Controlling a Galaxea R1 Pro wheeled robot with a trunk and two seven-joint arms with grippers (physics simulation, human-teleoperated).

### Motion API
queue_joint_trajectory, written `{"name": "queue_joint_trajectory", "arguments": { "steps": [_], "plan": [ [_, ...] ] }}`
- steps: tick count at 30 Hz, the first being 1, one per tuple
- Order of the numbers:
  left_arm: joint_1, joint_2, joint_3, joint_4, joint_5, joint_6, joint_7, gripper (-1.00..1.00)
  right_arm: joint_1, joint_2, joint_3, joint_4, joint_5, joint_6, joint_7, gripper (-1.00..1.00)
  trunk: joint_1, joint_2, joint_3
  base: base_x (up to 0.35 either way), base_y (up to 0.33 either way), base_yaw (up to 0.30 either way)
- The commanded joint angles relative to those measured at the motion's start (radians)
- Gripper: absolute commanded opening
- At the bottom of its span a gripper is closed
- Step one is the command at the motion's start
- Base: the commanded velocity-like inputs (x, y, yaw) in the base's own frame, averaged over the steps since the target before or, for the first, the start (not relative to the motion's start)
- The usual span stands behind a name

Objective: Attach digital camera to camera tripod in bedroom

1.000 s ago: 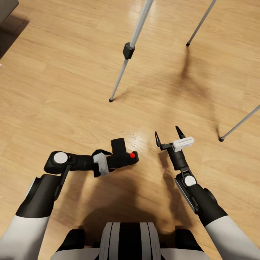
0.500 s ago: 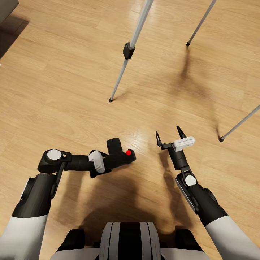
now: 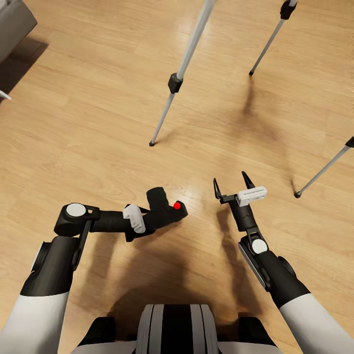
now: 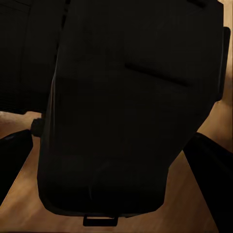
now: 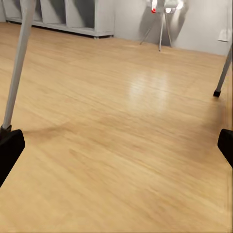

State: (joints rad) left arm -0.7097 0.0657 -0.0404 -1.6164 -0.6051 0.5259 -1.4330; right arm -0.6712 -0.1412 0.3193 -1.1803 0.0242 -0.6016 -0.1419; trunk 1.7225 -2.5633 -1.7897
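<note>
The digital camera (image 3: 166, 210), black with a red button on top, hangs low over the wood floor in front of my base, and my left gripper (image 3: 152, 220) is shut on it. In the left wrist view its dark body (image 4: 126, 111) sits between the fingers (image 4: 14, 155). My right gripper (image 3: 230, 178) stands open and empty to the camera's right. Ahead, the camera tripod shows as three silver legs: a near leg (image 3: 173, 82) with a black joint, a far one (image 3: 268, 44) and a right one (image 3: 324, 169). Its head is out of view.
Light plank floor (image 3: 88, 123) spreads all around. A grey bed corner (image 3: 14, 19) lies at the far left. In the right wrist view, white cube shelves (image 5: 73, 14) line the far wall, with a tripod leg (image 5: 19, 58) close by and a tripod foot (image 5: 217, 92) opposite.
The head view has shifted, so the tripod legs sit lower in the picture. My left gripper with the camera has moved slightly left. The right gripper has stayed open in place.
</note>
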Motion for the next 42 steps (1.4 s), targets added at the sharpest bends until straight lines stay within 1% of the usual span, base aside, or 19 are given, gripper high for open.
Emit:
{"name": "queue_joint_trajectory", "arguments": {
  "steps": [1,3,4,5,6,11,14,17,18,21,22,24,29,33,34,36,42],
  "plan": [
    [-0.001,-0.002,0.004,-0.001,-0.005,0.059,-0.005,-1.00,-0.001,-0.001,0.004,0.001,0.002,-0.002,-0.043,1.00,-0.001,0.000,0.004,0.000,0.000,0.000],
    [-0.001,-0.004,0.007,-0.001,-0.005,0.098,-0.004,-1.00,-0.001,-0.001,0.005,0.001,0.002,-0.002,-0.059,1.00,-0.001,0.001,0.011,0.000,0.000,0.000],
    [-0.001,-0.005,0.007,-0.002,-0.005,0.141,-0.005,-1.00,-0.001,-0.001,0.005,0.000,0.001,-0.001,-0.068,1.00,-0.002,0.001,0.015,0.000,0.000,0.000],
    [-0.001,-0.005,0.008,-0.003,-0.005,0.156,-0.005,-1.00,-0.001,-0.001,0.005,-0.001,0.001,0.000,-0.070,1.00,-0.002,0.001,0.019,0.000,0.000,0.000],
    [-0.001,-0.006,0.008,-0.003,-0.005,0.185,-0.005,-1.00,-0.001,0.000,0.005,-0.002,0.001,0.002,-0.073,1.00,-0.003,0.001,0.023,0.000,0.000,0.000],
    [-0.001,-0.009,0.008,-0.003,-0.005,0.247,-0.003,-1.00,-0.001,0.000,0.003,-0.003,-0.010,0.012,-0.078,1.00,-0.005,0.002,0.042,0.000,0.000,0.000],
    [-0.001,-0.018,0.007,-0.007,-0.005,0.279,-0.001,-1.00,-0.001,0.000,0.001,-0.005,-0.022,0.031,-0.079,1.00,-0.006,0.003,0.054,0.000,0.000,0.000],
    [-0.001,-0.026,0.006,-0.009,-0.005,0.293,0.000,-1.00,-0.001,-0.001,-0.002,-0.008,-0.026,0.062,-0.078,1.00,-0.008,0.004,0.065,0.000,0.000,0.000],
    [-0.001,-0.045,0.004,-0.013,-0.007,0.303,0.000,-1.00,-0.001,-0.001,-0.022,-0.009,-0.032,0.146,-0.075,1.00,-0.008,0.004,0.069,0.000,0.000,0.000],
    [-0.001,-0.060,0.003,-0.014,-0.010,0.307,0.000,-1.00,-0.001,-0.001,-0.041,-0.011,-0.035,0.197,-0.073,1.00,-0.010,0.005,0.081,0.000,0.000,0.000],
    [-0.001,-0.067,0.003,-0.015,-0.012,0.308,0.000,-1.00,-0.001,-0.001,-0.050,-0.012,-0.036,0.224,-0.072,1.00,-0.010,0.005,0.085,0.000,0.000,0.000],
    [-0.001,-0.074,0.002,-0.015,-0.013,0.310,0.000,-1.00,-0.001,0.000,-0.060,-0.016,-0.037,0.256,-0.071,1.00,-0.011,0.005,0.092,0.000,0.000,0.000],
    [-0.001,-0.076,0.002,-0.014,-0.015,0.310,0.001,-1.00,-0.001,0.002,-0.064,-0.023,-0.038,0.274,-0.071,1.00,-0.013,0.007,0.112,0.000,0.000,0.000],
    [-0.001,-0.075,0.002,-0.014,-0.016,0.310,0.002,-1.00,-0.001,0.015,-0.064,-0.025,-0.038,0.277,-0.071,1.00,-0.015,0.008,0.127,0.000,0.000,0.000],
    [-0.001,-0.075,0.002,-0.014,-0.016,0.309,0.002,-1.00,-0.001,0.023,-0.065,-0.026,-0.038,0.276,-0.071,1.00,-0.015,0.008,0.131,0.000,0.000,0.000],
    [-0.001,-0.075,0.002,-0.014,-0.016,0.309,0.002,-1.00,-0.001,0.030,-0.065,-0.026,-0.038,0.275,-0.071,1.00,-0.016,0.008,0.139,0.000,0.000,0.000],
    [-0.001,-0.076,0.001,-0.014,-0.016,0.310,0.001,-1.00,-0.001,0.040,-0.062,-0.027,-0.038,0.274,-0.071,1.00,-0.019,0.010,0.162,0.000,0.000,0.000]
  ]
}}
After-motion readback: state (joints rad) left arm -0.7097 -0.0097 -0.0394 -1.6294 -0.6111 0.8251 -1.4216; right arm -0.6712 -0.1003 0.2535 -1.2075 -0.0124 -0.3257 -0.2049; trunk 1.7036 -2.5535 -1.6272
